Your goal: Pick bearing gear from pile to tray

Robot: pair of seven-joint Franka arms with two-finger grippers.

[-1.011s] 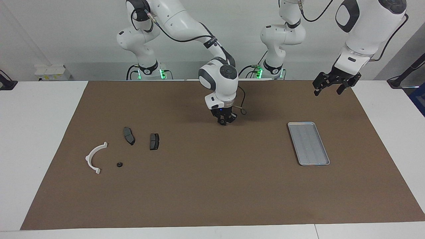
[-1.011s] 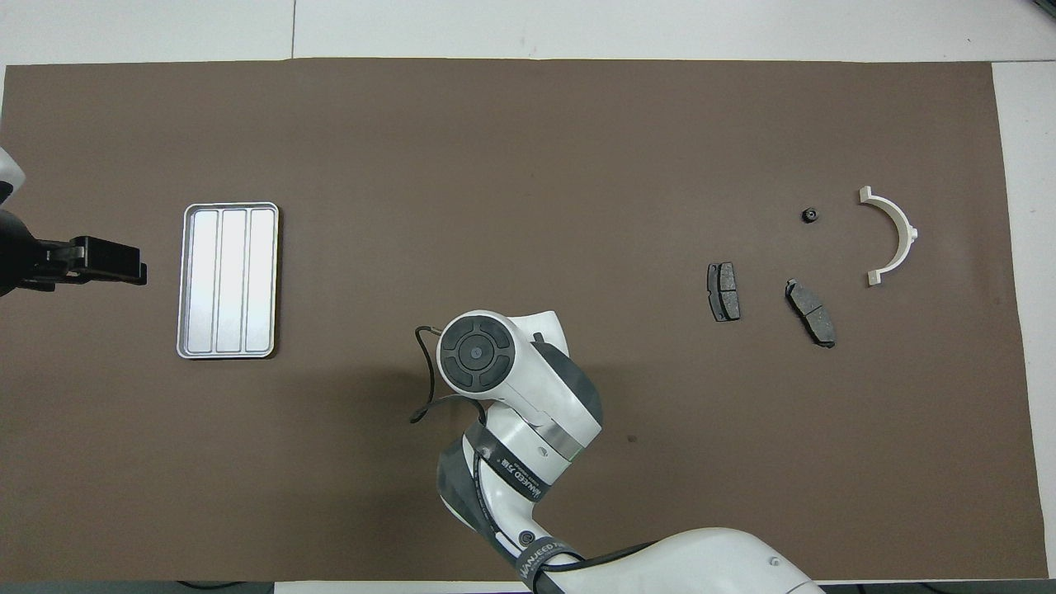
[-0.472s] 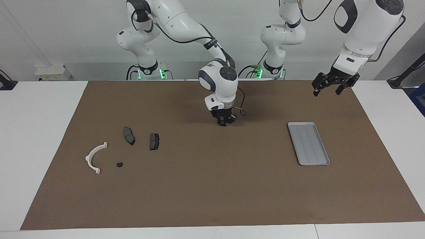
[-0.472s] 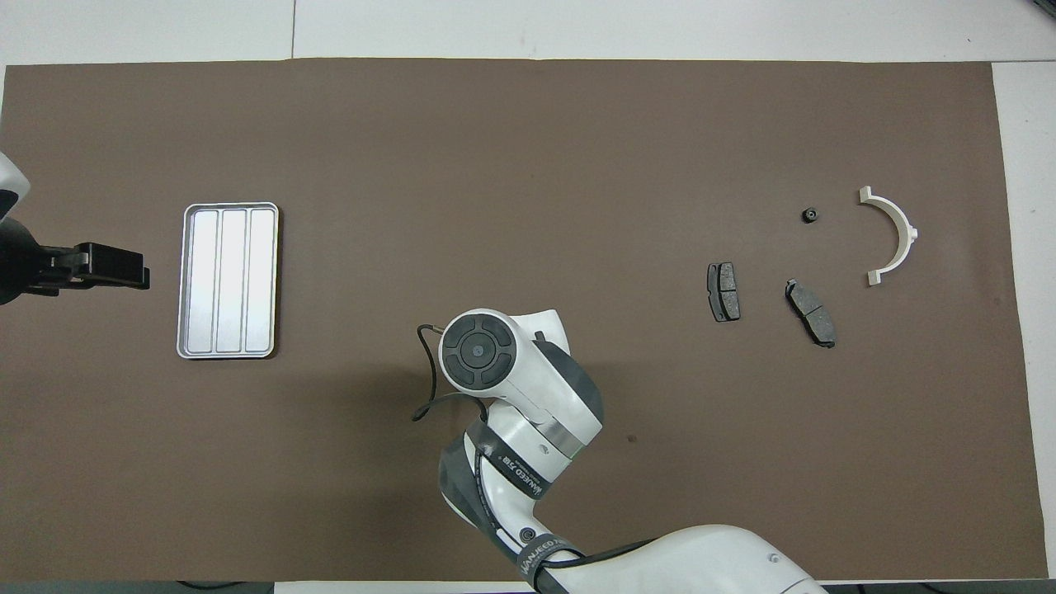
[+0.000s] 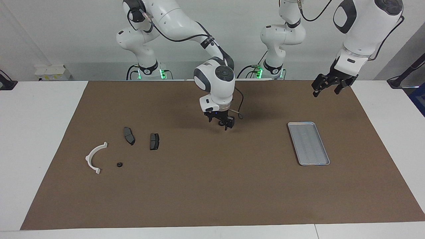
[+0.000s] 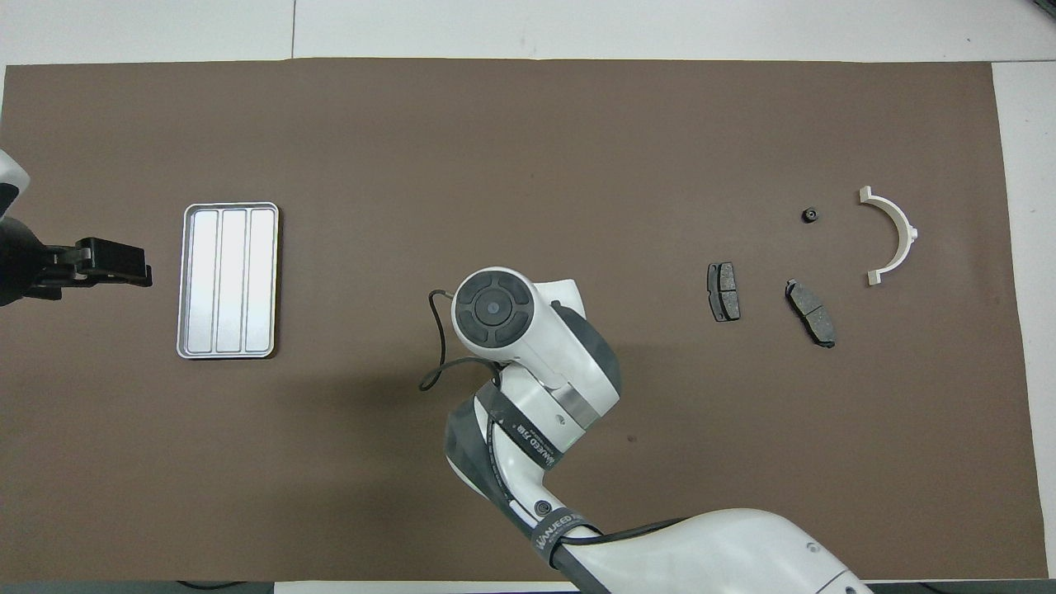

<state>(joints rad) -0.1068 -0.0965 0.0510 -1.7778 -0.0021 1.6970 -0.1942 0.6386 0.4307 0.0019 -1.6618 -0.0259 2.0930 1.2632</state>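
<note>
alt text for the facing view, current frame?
The right gripper hangs open and empty over the middle of the brown mat. The pile lies toward the right arm's end, the tray is empty toward the left arm's end, and the left gripper waits open above the mat's short end.

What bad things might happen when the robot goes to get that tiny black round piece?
1. The small black round piece is tiny, so the right end effector, now over bare mat mid-table, might pinch beside it or flick it away.
2. It lies close to the white curved arc; wide fingers may bump that.
3. The tray sits at the left arm's end of the table, a long carry, so a weak grip may drop it.
</note>
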